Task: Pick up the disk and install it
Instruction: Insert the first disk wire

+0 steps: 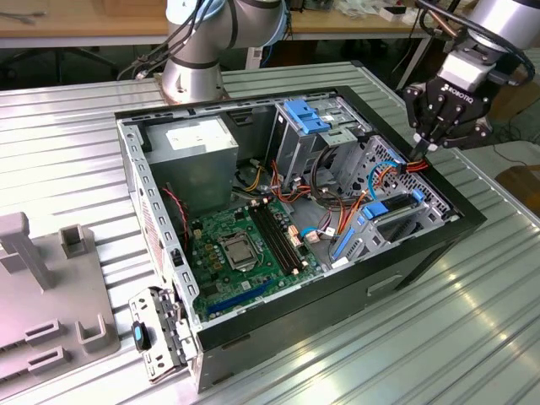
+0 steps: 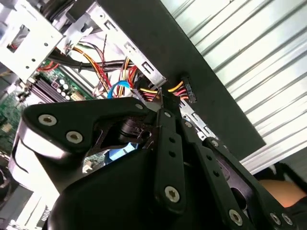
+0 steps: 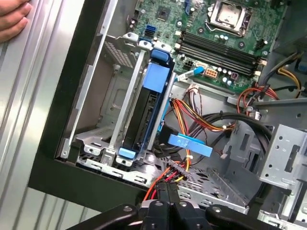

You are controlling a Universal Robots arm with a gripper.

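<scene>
The disk stands on edge in the metal bay at the case's front corner, its bright blue carrier showing along the top; in the exterior view the disk lies at the case's right end. My gripper hangs just above that end of the case. In the first wrist view the gripper is shut on a black power connector with red, yellow and orange wires, close beside the disk's end. The second wrist view shows the gripper pinching next to the same connector.
The open computer case lies on a ribbed metal table. Inside are the motherboard, the grey power-supply box and a drive cage with a light-blue latch. A person's hand rests on the table beside the case. A grey fixture stands at the exterior view's left.
</scene>
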